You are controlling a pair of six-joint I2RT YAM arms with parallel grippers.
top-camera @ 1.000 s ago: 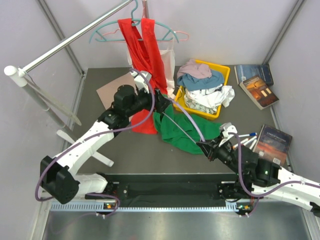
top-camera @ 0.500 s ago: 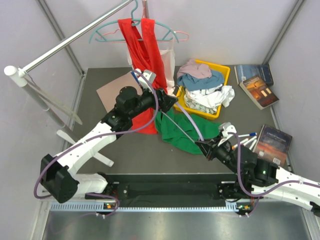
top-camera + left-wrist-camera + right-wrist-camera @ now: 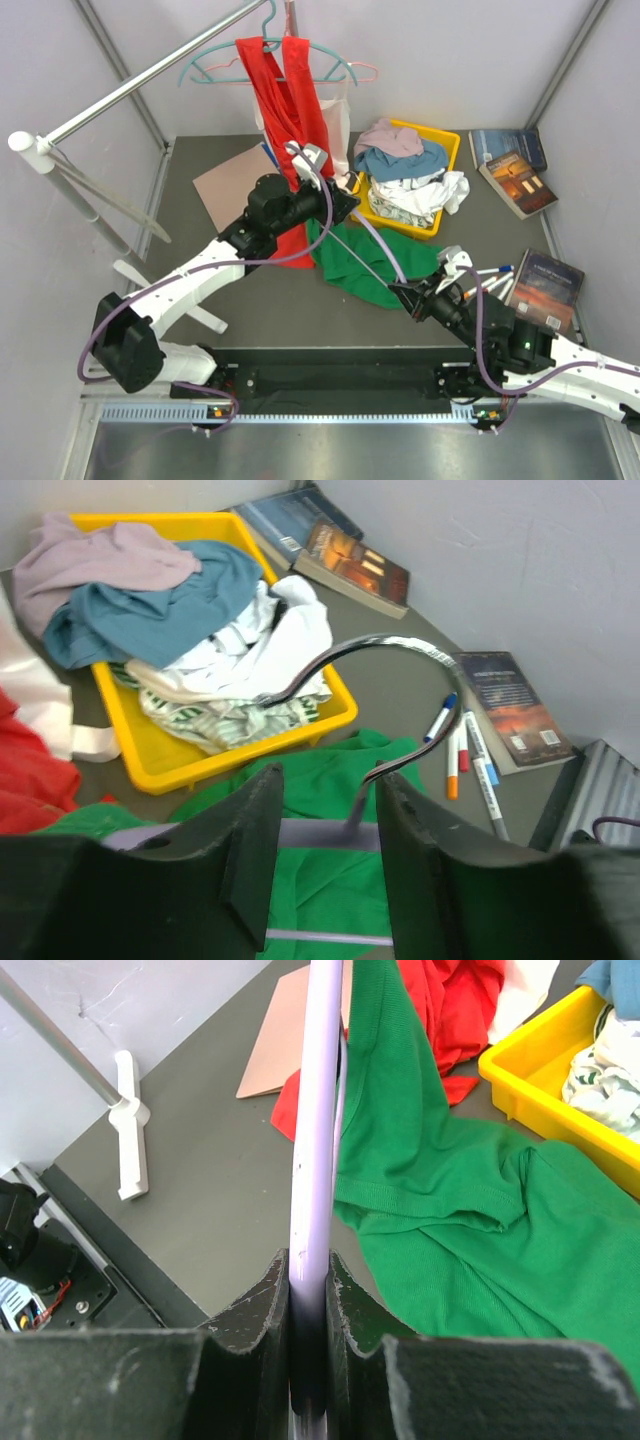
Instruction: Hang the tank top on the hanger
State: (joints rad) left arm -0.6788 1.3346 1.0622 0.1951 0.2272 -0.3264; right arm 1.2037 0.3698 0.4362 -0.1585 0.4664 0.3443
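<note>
The green tank top (image 3: 356,268) lies crumpled on the table between the two arms. The lavender hanger (image 3: 316,1150) stretches over it, with my right gripper (image 3: 308,1265) shut on one end. In the left wrist view the hanger's bar (image 3: 310,834) crosses the tank top (image 3: 330,900), and its metal hook (image 3: 400,646) curves up ahead. My left gripper (image 3: 330,777) straddles the hanger's neck. Its jaws stand partly apart, with the neck close to the right finger (image 3: 420,860). From above, the left gripper (image 3: 345,205) sits at the tank top's far edge and the right gripper (image 3: 408,293) at its near right.
A yellow bin (image 3: 447,141) of clothes stands just right of the left gripper. A red tank top (image 3: 290,110) hangs from a teal hanger on the rail (image 3: 150,75). Books (image 3: 515,170) and markers (image 3: 490,280) lie at the right, cardboard (image 3: 228,178) at the left.
My left arm has swung right to the hanger's top and its jaws have narrowed around the neck. The right gripper has kept its hold and barely moved.
</note>
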